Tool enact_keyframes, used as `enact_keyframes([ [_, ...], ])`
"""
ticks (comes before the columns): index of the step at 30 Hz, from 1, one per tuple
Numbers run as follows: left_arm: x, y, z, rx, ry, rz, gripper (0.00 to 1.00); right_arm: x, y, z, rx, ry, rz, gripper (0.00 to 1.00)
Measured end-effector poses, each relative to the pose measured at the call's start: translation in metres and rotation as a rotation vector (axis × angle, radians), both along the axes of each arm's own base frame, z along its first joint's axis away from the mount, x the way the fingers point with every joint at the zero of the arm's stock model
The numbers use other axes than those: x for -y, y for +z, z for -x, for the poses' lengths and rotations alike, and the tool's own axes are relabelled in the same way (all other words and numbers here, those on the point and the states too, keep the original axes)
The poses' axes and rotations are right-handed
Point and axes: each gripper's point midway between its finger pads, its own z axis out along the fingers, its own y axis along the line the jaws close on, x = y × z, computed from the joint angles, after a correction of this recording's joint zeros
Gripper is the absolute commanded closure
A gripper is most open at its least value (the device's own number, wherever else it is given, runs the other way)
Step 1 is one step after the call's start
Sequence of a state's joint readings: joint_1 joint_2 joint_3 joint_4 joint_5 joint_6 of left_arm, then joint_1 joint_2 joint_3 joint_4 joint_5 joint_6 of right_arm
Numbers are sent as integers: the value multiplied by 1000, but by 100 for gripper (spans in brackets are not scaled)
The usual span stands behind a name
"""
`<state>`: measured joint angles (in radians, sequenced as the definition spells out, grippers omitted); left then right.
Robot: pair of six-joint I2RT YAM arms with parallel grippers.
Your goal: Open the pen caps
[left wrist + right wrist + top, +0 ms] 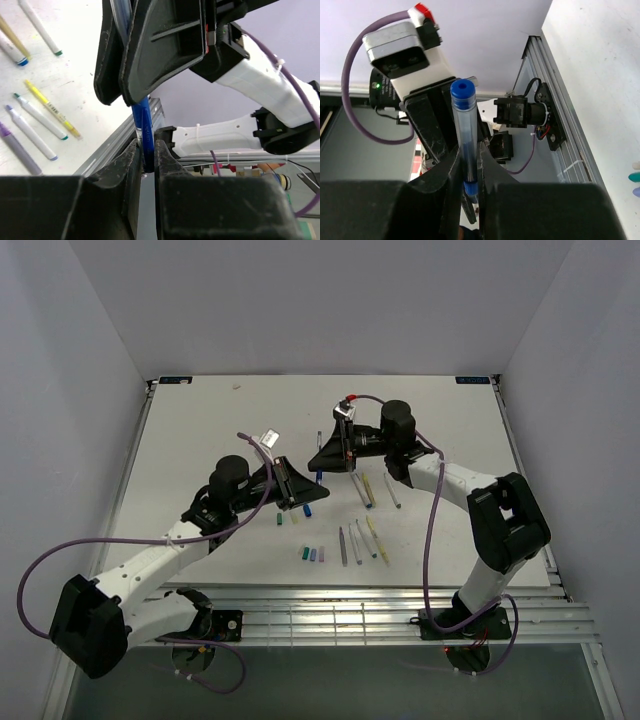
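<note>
A blue pen is held above mid-table. Green, blue and purple caps lie in a near row, with whitish pens just to their right.

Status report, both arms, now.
Left gripper shut on thin blue-ended plastic pen. Right gripper shut on same pen. Not seen pulled apart yet. Nothing blocking.

Bright, even overhead light; soft shadows; wrist-view foregrounds blurred, dark.
</note>
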<state>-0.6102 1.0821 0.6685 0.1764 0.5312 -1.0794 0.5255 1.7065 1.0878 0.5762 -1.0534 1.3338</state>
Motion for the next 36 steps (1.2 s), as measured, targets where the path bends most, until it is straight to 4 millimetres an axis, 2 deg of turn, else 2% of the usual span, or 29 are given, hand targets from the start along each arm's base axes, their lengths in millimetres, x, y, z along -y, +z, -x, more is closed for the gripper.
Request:
enact_keyframes([
  [3,1,8,2,17,-14,28,100,1,9,2,39,19,-31,92],
  [6,-3,1,-5,-5,34,-33,100,-1,3,-6,47,-16,38,92],
  [7,-6,0,-11,-15,69,-77,100,-4,0,-14,40,-60,96,92],
  [9,-13,-8,-8,-76,97,-183,100,-4,2,-54,81,-236,248,92],
  [10,-18,-13,-7,-108,121,-257,100,-1,8,-76,125,-333,327,92],
  [12,-29,-22,-7,-145,167,-388,100,15,26,-108,226,-491,448,92],
  [14,-43,-31,-11,-163,221,-491,100,36,37,-122,292,-604,546,92],
  [16,-59,-42,-12,-169,261,-575,100,54,34,-124,323,-654,639,92],
  [18,-73,-51,-9,-174,288,-637,100,66,22,-124,332,-657,721,92],
  [21,-87,-59,-5,-186,321,-697,100,84,-6,-121,321,-620,830,92],
  [23,-95,-67,-4,-200,337,-733,100,103,-30,-120,308,-595,899,92],
  [26,-109,-91,1,-254,347,-798,100,144,-69,-120,253,-581,1002,92],
  [30,-137,-139,8,-373,370,-888,100,207,-121,-109,133,-571,1140,92],
  [33,-154,-163,13,-439,382,-910,98,241,-143,-97,74,-563,1197,92],
  [36,-161,-173,8,-457,387,-910,96,259,-153,-90,56,-548,1231,92],
])
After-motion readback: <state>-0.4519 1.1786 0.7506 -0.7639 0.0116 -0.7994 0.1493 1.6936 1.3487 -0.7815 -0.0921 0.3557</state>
